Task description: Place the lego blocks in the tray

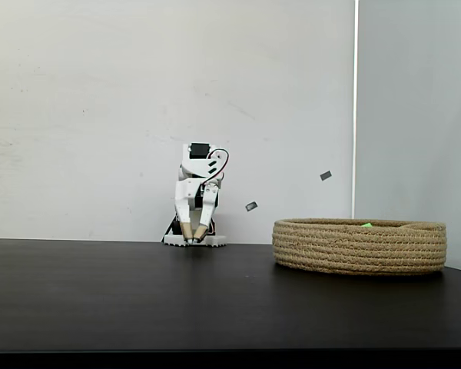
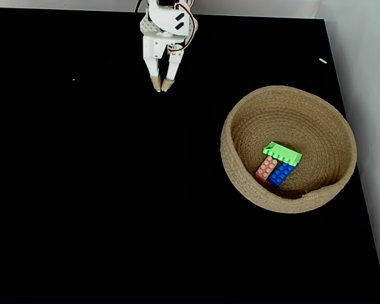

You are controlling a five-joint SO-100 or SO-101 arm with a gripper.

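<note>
The worktop (image 2: 101, 209) is flat, black and a little shiny. Behind it stands a plain white wall (image 1: 138, 92). To the right of the tray there is another wall panel (image 1: 415, 108), a bit more grey, with a thin bright line where the two meet. Two small dark marks (image 1: 251, 206) sit on the white wall, just above and to the left of the tray.

The tray (image 2: 240, 120) is a big round basket of tan rope. It rests on the worktop near its right edge in the view from above. From the side (image 1: 359, 247) it looks low and wide.

All three lego blocks lie inside the tray, close together on its floor. The green block (image 2: 282, 153) lies partly on top of the other two. The pink block (image 2: 265, 168) and the blue block (image 2: 280, 173) lie side by side and touch, with the pink one to the left. In the side view a bit of green (image 1: 366, 224) peeks over the tray's rim.

The white arm (image 2: 166, 25) sits at the back edge of the worktop, well apart from the tray and to its left. Its tool (image 2: 162, 87) points down toward the worktop (image 1: 193, 239). The two tan tips are closed together, and there is nothing between them.
</note>
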